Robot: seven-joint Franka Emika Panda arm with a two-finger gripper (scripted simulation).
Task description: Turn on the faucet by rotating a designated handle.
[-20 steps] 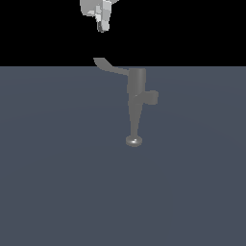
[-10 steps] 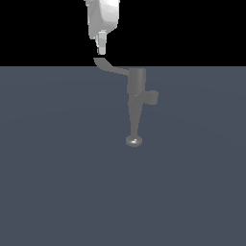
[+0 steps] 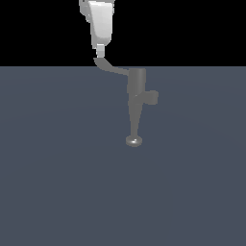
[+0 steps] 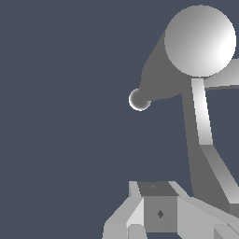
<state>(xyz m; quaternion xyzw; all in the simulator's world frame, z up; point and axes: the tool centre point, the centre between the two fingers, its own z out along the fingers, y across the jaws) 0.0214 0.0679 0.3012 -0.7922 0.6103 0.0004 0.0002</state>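
The end effector is hanging nose-down directly over the bent, widened tip of the handle, apparently so that a sideways push there gets the longest leverage for rotating it. Whether its tip is touching the lever or sitting just above it, I cannot tell, nor whether its fingers are clenched or released; it is grasping nothing visible. The faucet is standing on the desk below and off to the exterior view's right of the end effector, its stem running down to the shiny round knob.
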